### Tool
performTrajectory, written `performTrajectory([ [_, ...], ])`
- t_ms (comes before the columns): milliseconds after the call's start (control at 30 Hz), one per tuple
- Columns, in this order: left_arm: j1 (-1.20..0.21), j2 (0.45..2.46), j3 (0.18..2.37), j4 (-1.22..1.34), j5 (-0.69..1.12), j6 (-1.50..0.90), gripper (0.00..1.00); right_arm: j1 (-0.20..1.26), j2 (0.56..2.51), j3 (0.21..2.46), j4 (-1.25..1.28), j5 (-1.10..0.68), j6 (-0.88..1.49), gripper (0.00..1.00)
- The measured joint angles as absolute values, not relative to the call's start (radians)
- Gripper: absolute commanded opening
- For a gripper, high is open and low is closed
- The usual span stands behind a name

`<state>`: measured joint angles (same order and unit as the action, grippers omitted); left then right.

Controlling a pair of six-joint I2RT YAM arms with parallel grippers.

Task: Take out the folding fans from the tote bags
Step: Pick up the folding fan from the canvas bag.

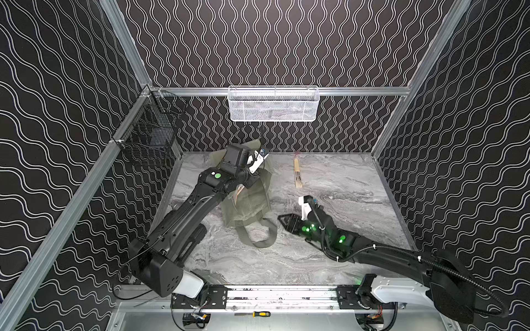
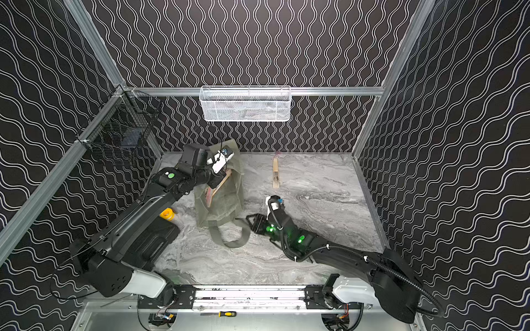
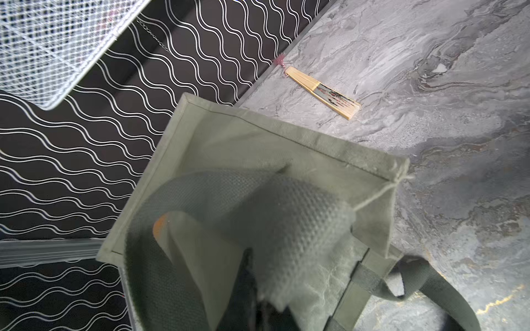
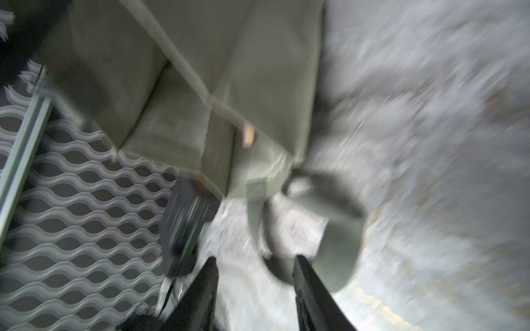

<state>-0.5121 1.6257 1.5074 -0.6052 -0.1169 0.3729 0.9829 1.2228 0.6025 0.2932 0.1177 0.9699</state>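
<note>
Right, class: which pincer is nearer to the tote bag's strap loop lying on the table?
Right. The right pincer sits low beside the strap loop, jaws open. The left pincer is raised at the far end of the tote bag, shut on its fabric.

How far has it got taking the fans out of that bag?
One closed light-wood folding fan lies out on the grey marble tabletop. In hand: the left gripper is shut on the soft grey-green fabric tote bag, holding one end up; the right gripper is open and empty near its strap handles. Left: more fans show inside the bag.
</note>
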Motion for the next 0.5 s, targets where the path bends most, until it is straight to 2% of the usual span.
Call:
performTrajectory([
  [133, -0.51, 1.637, 1.529, -0.625, -0.108, 0.366, 0.0, 1.125, 1.322, 0.613, 0.375, 0.163, 1.002, 0.42],
  [500, -0.502, 1.647, 1.546, -0.651, -0.094, 0.344, 0.0, 1.171, 1.633, 0.81, 0.522, 0.237, 1.002, 0.39],
])
